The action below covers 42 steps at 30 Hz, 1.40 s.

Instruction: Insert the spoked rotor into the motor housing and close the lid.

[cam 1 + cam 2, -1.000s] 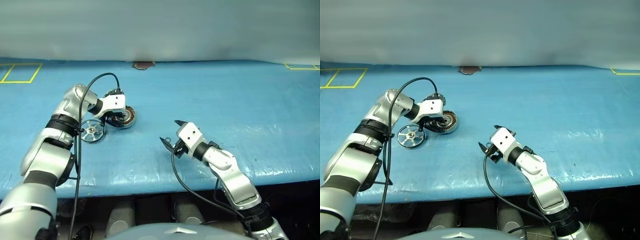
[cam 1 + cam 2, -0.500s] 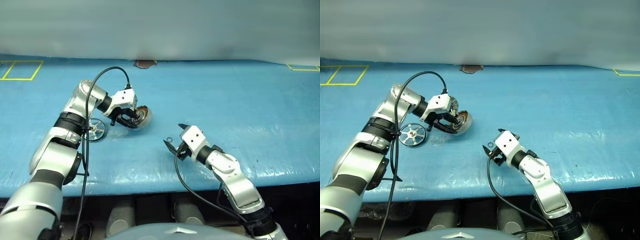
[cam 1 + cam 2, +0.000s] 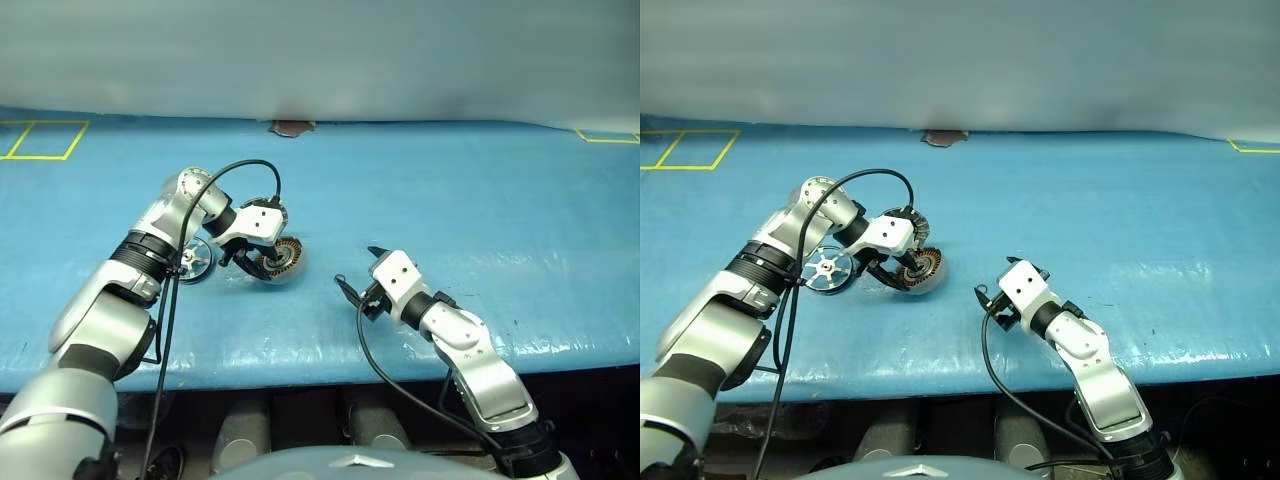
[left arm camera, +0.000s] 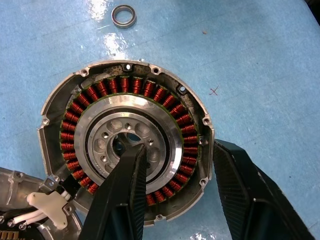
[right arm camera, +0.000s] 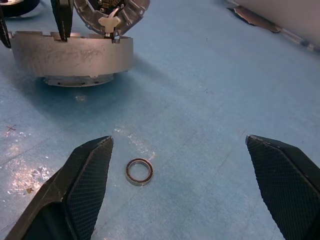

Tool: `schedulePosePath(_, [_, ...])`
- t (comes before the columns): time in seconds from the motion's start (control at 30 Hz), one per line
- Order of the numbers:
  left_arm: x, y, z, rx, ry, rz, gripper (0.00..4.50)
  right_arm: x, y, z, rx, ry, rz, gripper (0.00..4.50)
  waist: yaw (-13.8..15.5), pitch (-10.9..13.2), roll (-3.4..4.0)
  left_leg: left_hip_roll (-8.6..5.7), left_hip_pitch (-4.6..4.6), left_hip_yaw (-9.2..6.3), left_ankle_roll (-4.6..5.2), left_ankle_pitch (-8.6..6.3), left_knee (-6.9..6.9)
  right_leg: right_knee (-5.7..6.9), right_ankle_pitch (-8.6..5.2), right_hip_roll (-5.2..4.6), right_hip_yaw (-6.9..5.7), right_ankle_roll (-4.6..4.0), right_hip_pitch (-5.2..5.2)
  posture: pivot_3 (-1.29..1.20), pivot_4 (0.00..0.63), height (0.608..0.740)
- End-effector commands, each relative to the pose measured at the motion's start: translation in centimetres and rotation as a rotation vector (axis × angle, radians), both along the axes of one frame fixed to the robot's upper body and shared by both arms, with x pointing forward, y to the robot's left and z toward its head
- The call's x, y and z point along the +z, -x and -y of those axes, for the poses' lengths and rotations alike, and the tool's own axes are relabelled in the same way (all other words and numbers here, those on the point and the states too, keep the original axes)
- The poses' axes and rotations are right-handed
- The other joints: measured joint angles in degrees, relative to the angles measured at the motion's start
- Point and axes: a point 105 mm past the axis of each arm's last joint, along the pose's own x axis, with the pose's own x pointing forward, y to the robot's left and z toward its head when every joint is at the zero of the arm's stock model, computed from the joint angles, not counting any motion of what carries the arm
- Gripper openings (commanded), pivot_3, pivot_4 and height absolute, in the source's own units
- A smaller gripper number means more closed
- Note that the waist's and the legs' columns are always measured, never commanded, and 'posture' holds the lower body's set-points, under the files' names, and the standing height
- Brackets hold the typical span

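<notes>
The motor housing (image 4: pixel 125 150), a round cup with copper windings around a silver hub, rests on the blue table (image 3: pixel 480 190). My left gripper (image 4: pixel 178 148) is shut on the housing's wall, one finger in the hub hole and the other outside the rim. The lid (image 5: pixel 112 10) stands raised at the housing's edge, with a white connector on it. Left of the housing, the spoked rotor (image 3: pixel 828 270) lies flat, partly behind my left arm. My right gripper (image 5: pixel 178 142) hangs open to the right of the housing (image 3: pixel 283 258), holding nothing.
A tiny dark ring (image 5: pixel 139 171) lies on the table between the right gripper's fingers and the housing. Yellow tape squares (image 3: pixel 40 140) mark the far left corner. A brown patch (image 3: pixel 290 128) sits at the back edge. The table's front edge runs just below both arms.
My left gripper has carried the housing rightward and nearer to me, away from the rotor. It was tilted half a second ago and now sits flatter. The right gripper has hardly moved.
</notes>
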Motion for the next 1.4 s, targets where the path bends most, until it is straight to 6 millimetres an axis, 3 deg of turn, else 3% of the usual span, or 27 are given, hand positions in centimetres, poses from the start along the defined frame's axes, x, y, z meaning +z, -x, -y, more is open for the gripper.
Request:
schedulePosePath(0.03, [0.9,-0.5,0.9,-0.021,0.02,0.056,1.75,1.2,0.0,0.1,-0.006,-0.01,0.047,4.5,0.05,0.0,0.0,-0.01,0.0,0.0,0.0,0.0,0.01,0.0,0.0,-0.01,0.0,0.0,0.01,0.0,0.15,0.74])
schedulePosePath(0.27, [0.5,-0.5,1.8,-0.057,0.011,0.063,1.75,1.2,0.0,0.1,-0.005,-0.007,0.046,4.5,0.16,0.0,0.0,-0.03,0.01,-0.01,0.0,0.0,0.06,-0.01,0.0,-0.02,0.0,0.01,0.05,0.0,0.15,0.74])
schedulePosePath(0.5, [0.3,-0.3,2.0,-0.065,0.012,0.053,3.92,1.1,0.1,-0.1,-0.003,-0.007,0.042,4.5,-0.04,0.01,-0.01,-0.04,-0.02,-0.01,0.0,0.0,0.04,-0.01,0.0,-0.03,0.0,0.01,0.02,0.0,0.15,0.74])
schedulePosePath(0.8, [2.4,0.5,0.8,-0.048,0.086,0.04,3.92,1.1,0.0,0.4,-0.02,-0.015,0.036,4.5,-0.16,0.01,0.01,0.0,-0.02,-0.02,0.0,0.0,0.01,-0.01,0.0,-0.01,0.0,0.0,-0.02,0.0,0.15,0.74])
schedulePosePath(1.13, [4.8,3.7,0.2,0.004,0.304,-0.014,3.92,0.1,0.1,0.1,-0.012,-0.098,-0.033,4.5,-0.11,0.03,0.03,0.04,0.0,-0.01,0.0,0.0,0.0,-0.01,0.0,-0.01,-0.01,-0.01,-0.01,0.0,0.15,0.74])
schedulePosePath(1.4, [3.1,4.0,-0.8,0.28,0.474,-0.01,3.92,-0.3,-0.2,-0.3,0.0,-0.093,-0.085,4.5,-0.16,0.05,0.07,0.09,0.1,0.07,0.0,0.0,-0.03,0.0,0.0,-0.03,-0.02,-0.01,0.01,0.0,0.15,0.74])
